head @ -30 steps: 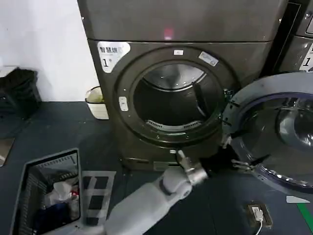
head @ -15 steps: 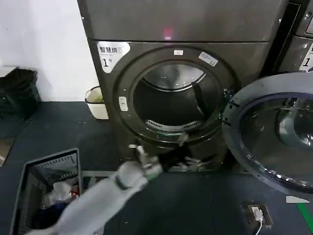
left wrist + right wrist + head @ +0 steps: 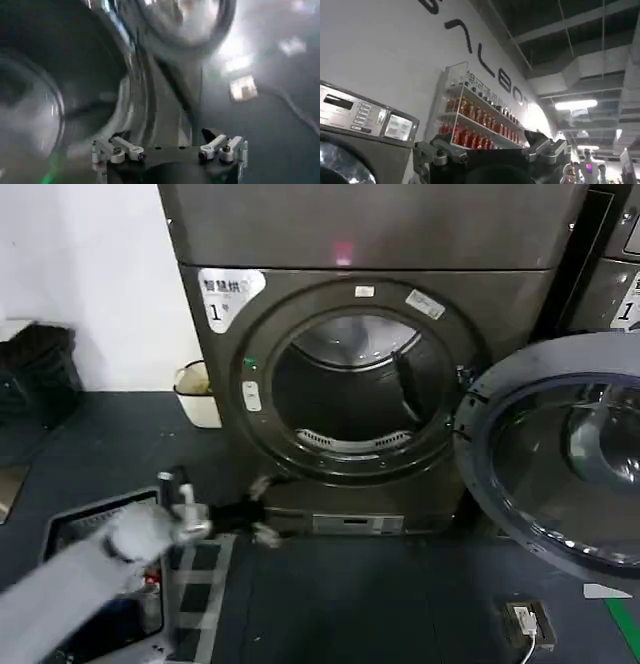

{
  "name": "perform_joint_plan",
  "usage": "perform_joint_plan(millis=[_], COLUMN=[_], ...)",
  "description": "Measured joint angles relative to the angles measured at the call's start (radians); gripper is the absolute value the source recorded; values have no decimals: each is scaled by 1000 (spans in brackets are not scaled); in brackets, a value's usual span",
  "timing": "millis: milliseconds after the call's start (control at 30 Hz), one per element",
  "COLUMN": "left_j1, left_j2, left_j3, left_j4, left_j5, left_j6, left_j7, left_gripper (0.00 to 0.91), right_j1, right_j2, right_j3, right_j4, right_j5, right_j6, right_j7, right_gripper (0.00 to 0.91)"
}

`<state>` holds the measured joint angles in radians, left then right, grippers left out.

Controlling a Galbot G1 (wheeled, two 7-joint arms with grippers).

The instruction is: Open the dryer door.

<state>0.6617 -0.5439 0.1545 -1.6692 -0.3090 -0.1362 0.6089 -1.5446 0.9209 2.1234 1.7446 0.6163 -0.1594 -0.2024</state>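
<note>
Three containers stand on the floor (image 3: pixel 400 604) to the left of the dryer (image 3: pixel 370 244). We see a basket (image 3: pixel 60 534) at the lower left of the head view, holding a jumble of small things we cannot make out, partly hidden by our left arm. A pale bin (image 3: pixel 200 399) sits against the wall just beside the dryer, with something yellowish in it. The drum (image 3: pixel 355 389) lies open and looks empty.

The door (image 3: pixel 560 454) is swung fully out to the right of the opening, its chrome ring and dark glass facing us.

The left gripper (image 3: pixel 262 509) hangs low before the dryer's bottom left corner, apart from the door, holding nothing. In the left wrist view the left gripper (image 3: pixel 170 152) has its jaws spread wide, with the chrome ring and the dark floor beyond.

The right wrist view looks upward instead: the right gripper (image 3: pixel 492 152) with wide jaws, empty, before a wall shelf (image 3: pixel 475 122) of bottles, a control panel (image 3: pixel 362 117) and the ceiling.
</note>
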Motion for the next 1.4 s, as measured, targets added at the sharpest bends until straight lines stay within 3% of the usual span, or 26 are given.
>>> perform_joint_plan(millis=[200,567,1400], left_j1=[83,219,306], left_j2=[181,316,494], left_j3=[-54,-194,-147], left_j4=[19,116,177], left_j5=[95,231,312], left_j6=[51,70,42], left_j7=[-21,111,146], left_gripper=[907,907,907], right_j1=[4,5,-16], right_j2=[4,10,4], right_j3=[-8,-16,28], right_j4=[5,13,-7], right_j5=[1,3,4], right_j6=[1,-4,1], right_j7=[-2,-2,-19], right_gripper=[907,907,907])
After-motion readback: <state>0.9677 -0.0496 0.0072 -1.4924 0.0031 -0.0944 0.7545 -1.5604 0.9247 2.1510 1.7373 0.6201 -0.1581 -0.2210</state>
